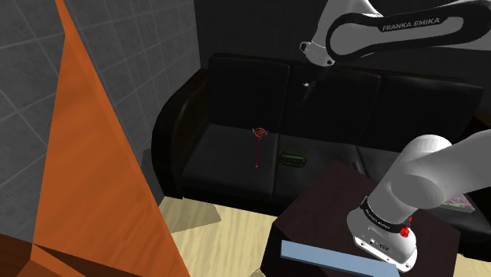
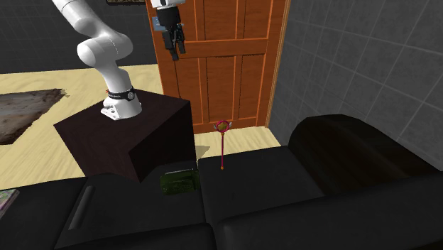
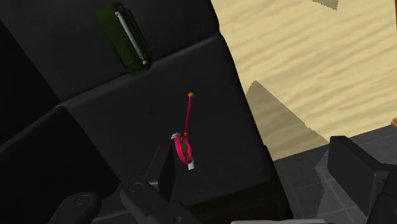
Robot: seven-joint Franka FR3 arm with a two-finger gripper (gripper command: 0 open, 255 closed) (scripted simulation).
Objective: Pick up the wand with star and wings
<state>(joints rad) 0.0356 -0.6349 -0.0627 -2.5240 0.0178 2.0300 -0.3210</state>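
The wand (image 1: pixel 257 147) is a thin pink-red stick with a round pink head and small white wings. It stands upright on the black sofa's seat cushion (image 1: pixel 228 161). In the second exterior view the wand (image 2: pixel 223 145) rests near the cushion's front edge, its head pointing up. My black gripper (image 2: pixel 173 44) hangs open high above the sofa, well clear of the wand, holding nothing. In the wrist view the wand (image 3: pixel 185 137) stands far below, closer to one finger (image 3: pixel 168 175) than to the other, and my gripper (image 3: pixel 261 175) stands wide apart.
A dark green box-like object (image 1: pixel 293 159) lies on the seat beside the wand, also seen as the green object (image 2: pixel 177 182). An orange wooden door (image 2: pixel 227 57) stands beside the sofa's arm. My dark stand (image 2: pixel 128 138) abuts the sofa front. A patterned book (image 1: pixel 458 203) lies further along.
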